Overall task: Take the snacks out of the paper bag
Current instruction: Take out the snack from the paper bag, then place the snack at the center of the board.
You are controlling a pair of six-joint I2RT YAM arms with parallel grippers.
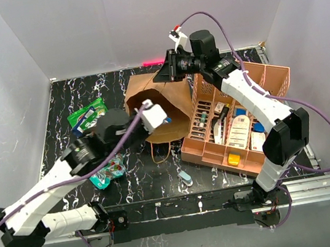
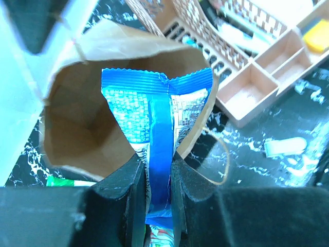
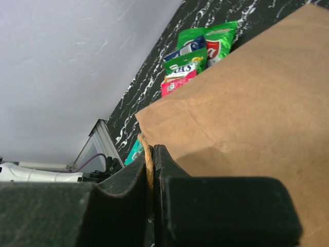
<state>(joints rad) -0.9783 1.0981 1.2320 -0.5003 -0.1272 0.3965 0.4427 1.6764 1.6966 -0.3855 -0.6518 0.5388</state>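
Note:
The brown paper bag (image 1: 148, 92) lies on the black table with its mouth (image 2: 77, 128) open. My left gripper (image 2: 158, 170) is shut on a blue foil snack packet (image 2: 157, 103), held upright just in front of the mouth. From above, that gripper (image 1: 143, 122) and packet (image 1: 156, 115) sit at the bag's opening. My right gripper (image 3: 150, 170) is shut on the bag's twisted paper handle (image 3: 148, 154) and holds the bag's upper edge up (image 1: 167, 73). Green snacks (image 1: 87, 116) and a teal and red one (image 1: 107, 172) lie on the table to the left.
An orange slotted tray (image 1: 272, 73) of small items stands right of the bag, close to its mouth (image 2: 247, 87). A pale capsule-shaped object (image 1: 185, 178) lies near the front edge. The bag's other handle loop (image 1: 160, 152) rests on the table. White walls enclose the table.

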